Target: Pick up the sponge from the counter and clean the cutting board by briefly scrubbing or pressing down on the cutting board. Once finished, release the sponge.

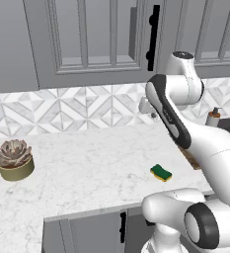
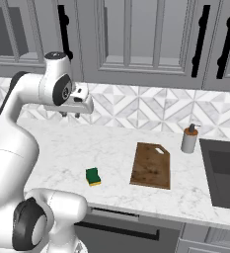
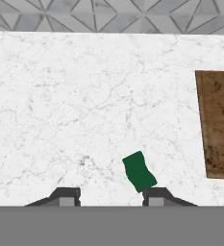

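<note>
Sponge (image 1: pixel 161 172), small rectangular block, dark green top over yellow base: left base view, flat on the broad white marble-look counter (image 1: pixel 87 163) near its front edge, untouched. Brown wooden cutting board (image 1: pixel 190 159) just a sliver past the white arm. Potted succulent (image 1: pixel 13 158) well apart at far left; soap dispenser (image 1: pixel 213 117) by the backsplash.

Right base view: sponge (image 2: pixel 93 176) lying askew near the front edge; cutting board (image 2: pixel 151 165) to its right, apart, not touching. Two-finger gripper (image 2: pixel 69 114) high above the counter, back toward the tiled wall, nothing between the fingers; width of opening hard to judge here. Dark sink (image 2: pixel 225 170) at far right.

Hand view: both dark finger tips (image 3: pixel 65 196) set wide apart, empty. Sponge (image 3: pixel 139 171) just above the right-hand tip, rotated off the finger axis. Cutting board (image 3: pixel 219 125) at the right edge.

Step in hand, judged: approach for the pick. Best done by shifting sideways until the sponge sits midway between the tips, rolling the wrist so the fingers close across the narrow sides, then lowering straight down. Risk: an off-centre descent landing one tip on the sponge top.
</note>
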Available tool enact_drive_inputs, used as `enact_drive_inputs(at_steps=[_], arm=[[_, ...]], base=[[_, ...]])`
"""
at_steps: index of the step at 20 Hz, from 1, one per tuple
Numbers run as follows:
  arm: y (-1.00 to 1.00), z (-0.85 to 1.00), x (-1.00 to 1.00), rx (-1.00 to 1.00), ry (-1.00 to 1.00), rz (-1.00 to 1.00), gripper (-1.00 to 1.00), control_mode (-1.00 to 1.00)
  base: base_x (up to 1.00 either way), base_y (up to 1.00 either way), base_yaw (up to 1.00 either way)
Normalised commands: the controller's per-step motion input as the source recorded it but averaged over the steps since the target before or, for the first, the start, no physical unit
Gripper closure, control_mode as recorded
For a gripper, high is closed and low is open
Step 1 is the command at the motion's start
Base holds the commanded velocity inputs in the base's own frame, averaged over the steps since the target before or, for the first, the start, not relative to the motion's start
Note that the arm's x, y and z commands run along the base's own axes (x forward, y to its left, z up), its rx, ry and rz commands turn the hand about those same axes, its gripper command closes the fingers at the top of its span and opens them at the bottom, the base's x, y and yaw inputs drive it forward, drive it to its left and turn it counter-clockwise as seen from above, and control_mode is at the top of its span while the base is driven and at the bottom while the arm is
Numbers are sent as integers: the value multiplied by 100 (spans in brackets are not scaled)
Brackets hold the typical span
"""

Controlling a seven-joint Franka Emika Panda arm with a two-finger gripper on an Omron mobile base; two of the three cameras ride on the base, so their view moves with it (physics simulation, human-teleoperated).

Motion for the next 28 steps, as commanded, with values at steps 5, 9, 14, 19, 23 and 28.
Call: enact_drive_inputs(at_steps=[5,9,14,19,23,28], arm=[[-10,-26,-14,0,-1,0,-100,-100],[-31,-69,-21,0,0,10,-100,-100],[-17,-68,-8,-5,0,16,-100,-100],[-8,-63,0,-13,0,15,-100,-100],[-8,-62,0,-10,0,2,-100,-100],[-2,-50,0,0,0,0,-100,-100]], base=[[0,0,0],[0,0,0],[0,0,0],[0,0,0],[0,0,0],[0,0,0]])
